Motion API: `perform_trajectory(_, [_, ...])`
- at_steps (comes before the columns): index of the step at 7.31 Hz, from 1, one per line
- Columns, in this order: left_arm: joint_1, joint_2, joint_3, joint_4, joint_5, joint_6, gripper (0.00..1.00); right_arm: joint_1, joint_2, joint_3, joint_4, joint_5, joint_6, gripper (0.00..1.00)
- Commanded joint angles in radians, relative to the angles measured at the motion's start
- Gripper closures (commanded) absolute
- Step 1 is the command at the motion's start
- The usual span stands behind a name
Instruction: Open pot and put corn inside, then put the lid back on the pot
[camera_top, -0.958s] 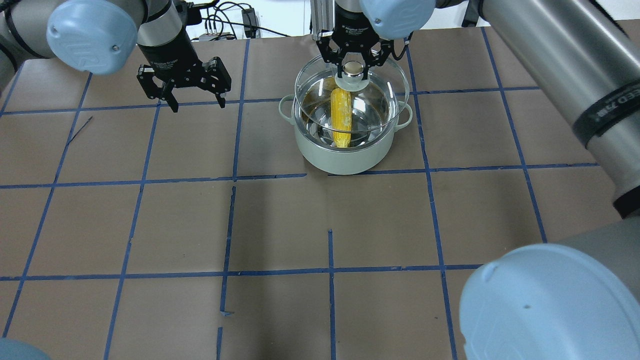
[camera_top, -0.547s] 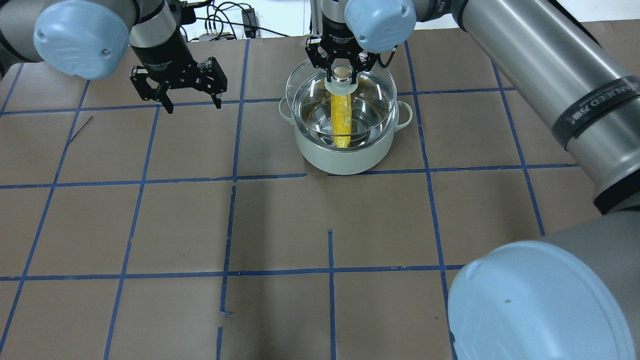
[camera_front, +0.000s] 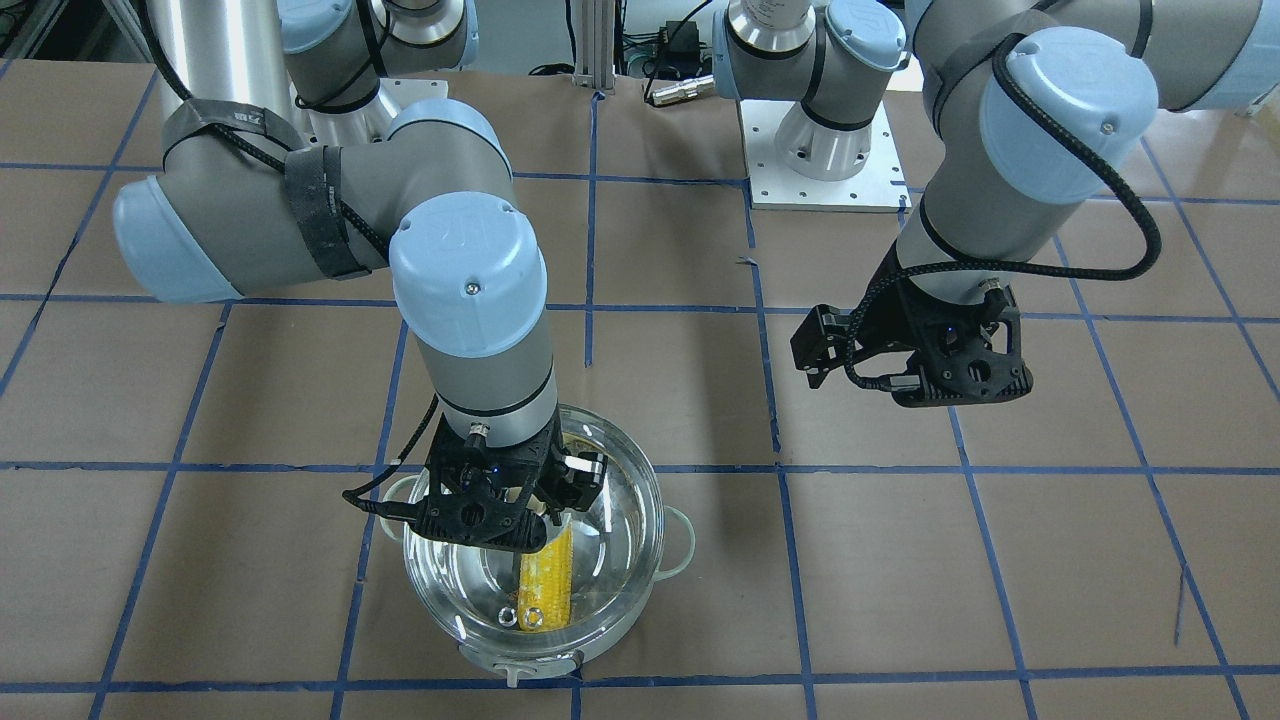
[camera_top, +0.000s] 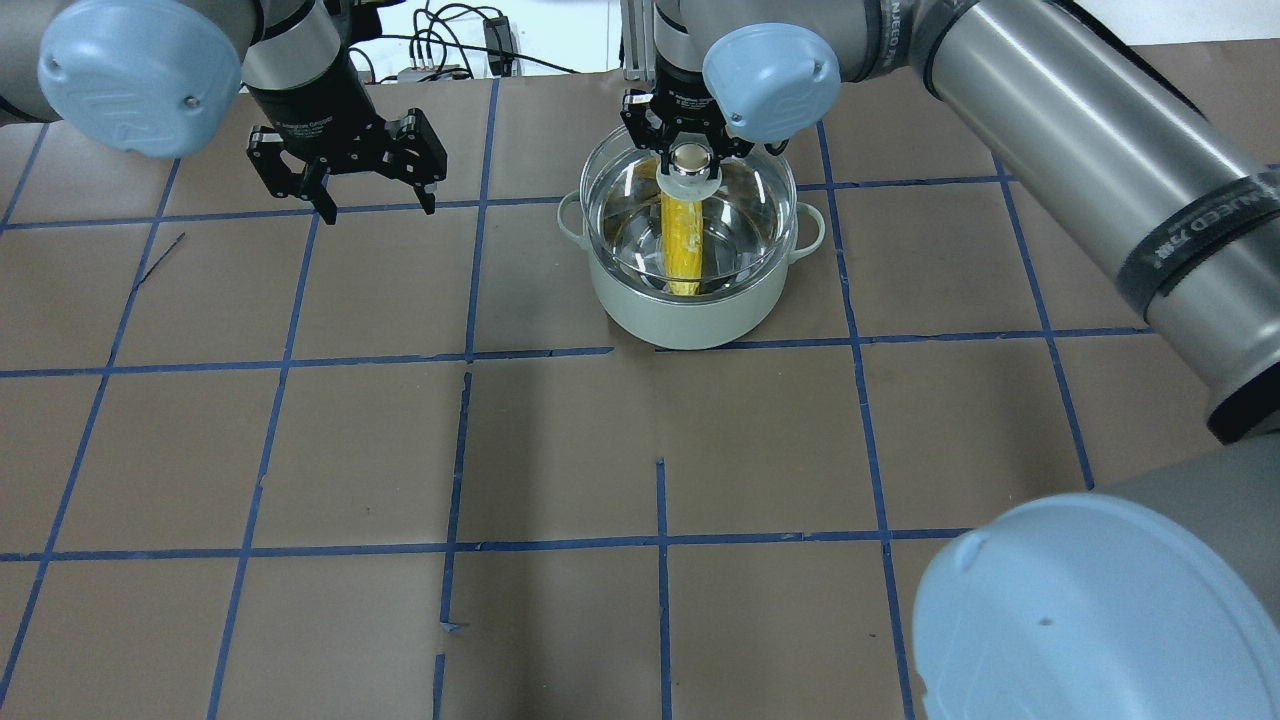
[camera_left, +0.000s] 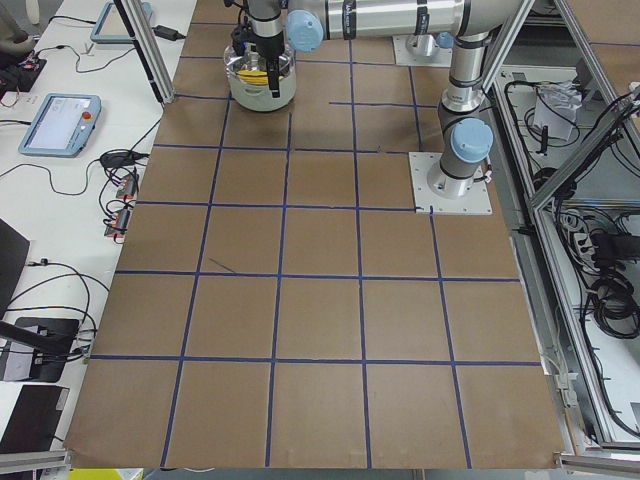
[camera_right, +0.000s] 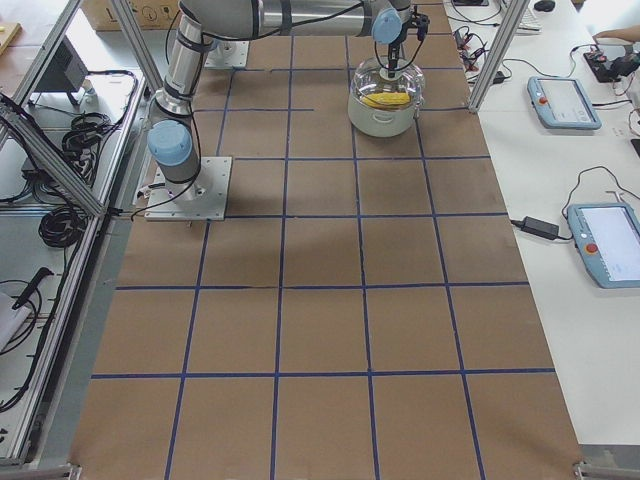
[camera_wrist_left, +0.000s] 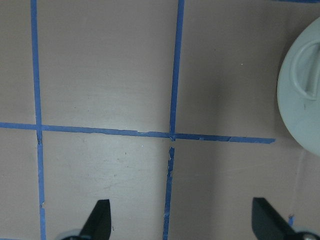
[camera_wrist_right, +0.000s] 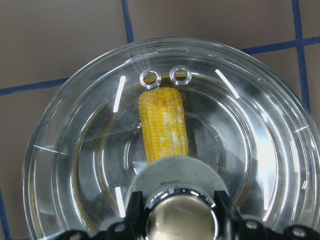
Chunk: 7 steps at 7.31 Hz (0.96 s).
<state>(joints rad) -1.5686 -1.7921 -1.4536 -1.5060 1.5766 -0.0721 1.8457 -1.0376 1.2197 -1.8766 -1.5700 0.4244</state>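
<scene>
Right gripper (camera_top: 688, 166): clamped on the lid (camera_top: 757, 203) by its knob (camera_wrist_right: 181, 216).
Corn (camera_top: 683, 240): in pot (camera_top: 690, 320), far end hidden under knob.
Left gripper (camera_top: 378, 208): fingers apart, upper left.

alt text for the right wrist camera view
The right gripper clasps the shiny knob of a clear glass lid, seen from above. Through the glass lies a yellow corn cob, its end near two ringed vent holes, over a brown table with blue tape lines.
</scene>
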Motion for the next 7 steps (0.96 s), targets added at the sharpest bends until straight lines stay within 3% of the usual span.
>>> perform_trajectory(1, [0.001,-0.001,-0.001,0.000,-0.003,0.000,0.00,0.000,0.002,0.012,-0.024,-0.001,-0.003,0.84])
perform_trajectory(4, [0.001,-0.003,-0.001,0.000,-0.009,0.001,0.00,0.006,-0.005,0.064,-0.024,-0.004,-0.004,0.84])
perform_trajectory(7, [0.001,-0.003,-0.001,0.000,-0.007,0.001,0.00,0.001,-0.006,0.055,-0.024,-0.004,-0.004,0.83])
